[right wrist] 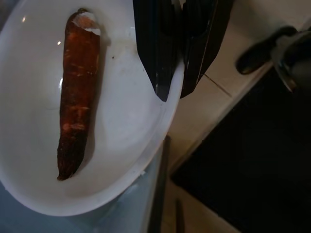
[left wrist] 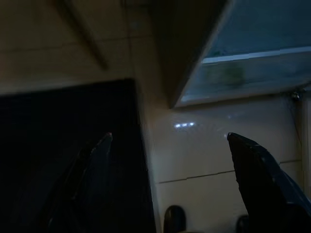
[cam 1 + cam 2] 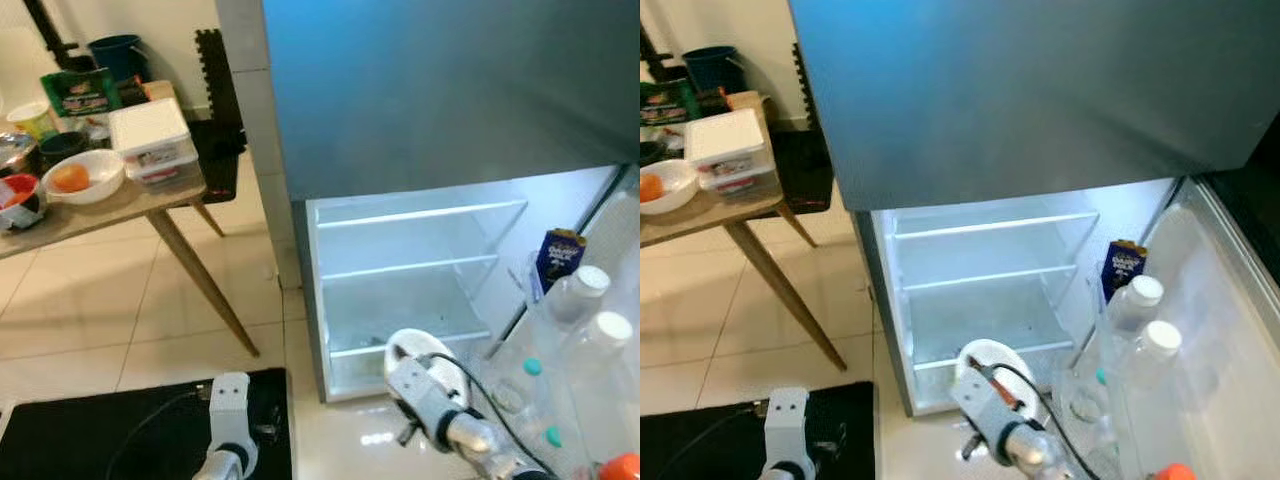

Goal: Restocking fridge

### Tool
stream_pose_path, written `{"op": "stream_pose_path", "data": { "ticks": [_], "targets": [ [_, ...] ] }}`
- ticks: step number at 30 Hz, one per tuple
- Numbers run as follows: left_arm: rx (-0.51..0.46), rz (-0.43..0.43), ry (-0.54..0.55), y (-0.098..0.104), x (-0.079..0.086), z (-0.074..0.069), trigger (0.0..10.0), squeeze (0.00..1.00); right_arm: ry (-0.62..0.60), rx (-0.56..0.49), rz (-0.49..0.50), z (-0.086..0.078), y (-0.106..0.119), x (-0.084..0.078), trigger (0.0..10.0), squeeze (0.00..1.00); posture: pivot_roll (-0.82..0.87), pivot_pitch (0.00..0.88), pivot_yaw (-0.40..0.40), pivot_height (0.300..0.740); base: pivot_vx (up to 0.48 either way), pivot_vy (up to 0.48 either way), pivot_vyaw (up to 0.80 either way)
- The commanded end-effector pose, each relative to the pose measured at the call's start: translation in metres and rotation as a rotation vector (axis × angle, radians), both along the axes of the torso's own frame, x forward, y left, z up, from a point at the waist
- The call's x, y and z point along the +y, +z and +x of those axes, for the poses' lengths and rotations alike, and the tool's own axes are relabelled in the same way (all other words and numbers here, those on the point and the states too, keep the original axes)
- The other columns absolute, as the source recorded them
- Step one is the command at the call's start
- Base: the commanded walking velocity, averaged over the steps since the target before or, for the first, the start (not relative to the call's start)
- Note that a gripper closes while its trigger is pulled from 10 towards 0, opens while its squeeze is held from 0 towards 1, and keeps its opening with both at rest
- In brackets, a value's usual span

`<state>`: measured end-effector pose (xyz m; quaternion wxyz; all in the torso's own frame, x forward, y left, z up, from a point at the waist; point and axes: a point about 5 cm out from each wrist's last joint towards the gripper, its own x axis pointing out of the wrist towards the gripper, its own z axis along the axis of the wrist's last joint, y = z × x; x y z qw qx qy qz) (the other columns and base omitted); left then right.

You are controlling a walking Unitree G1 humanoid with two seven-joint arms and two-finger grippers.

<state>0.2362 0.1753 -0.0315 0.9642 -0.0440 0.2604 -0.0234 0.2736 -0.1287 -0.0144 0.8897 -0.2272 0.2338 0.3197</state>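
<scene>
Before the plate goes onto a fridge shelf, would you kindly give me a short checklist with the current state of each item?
1. Right gripper shut on the rim of the white plate: ok.
2. Sweet potato lying fully on the plate, away from the rim: ok.
3. Fridge door open, compartment reachable: ok.
4. Lower shelf bare, with room for the plate: ok.
5. Plate held level: cannot tell.
6. Left gripper open and low over the floor, away from the fridge opening: ok.

Wooden table (image 3: 120, 205) bearing white bowl (image 3: 85, 177), stacked containers (image 3: 152, 140), green packet (image 3: 80, 92)
</scene>
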Motion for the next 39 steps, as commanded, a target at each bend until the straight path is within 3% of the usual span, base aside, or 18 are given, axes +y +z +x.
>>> {"op": "stream_pose_path", "data": {
  "ticks": [1, 39],
  "targets": [
    [0.028, 0.007, 0.000, -0.0056, 0.0021, -0.0072, 10.0, 0.00, -0.024, 0.028, -0.011, -0.0065, -0.0063, -0.0085, 10.0, 0.00, 0.06, 0.094, 0.040, 0.740, 0.000, 0.000, 0.00],
    [0.029, -0.002, 0.029, -0.0044, 0.0040, -0.0056, 10.0, 0.00, -0.029, 0.029, -0.003, -0.0049, -0.0052, -0.0078, 10.0, 0.00, 0.07, 0.089, 0.039, 0.740, -0.007, 0.000, 0.00]
  ]
}}
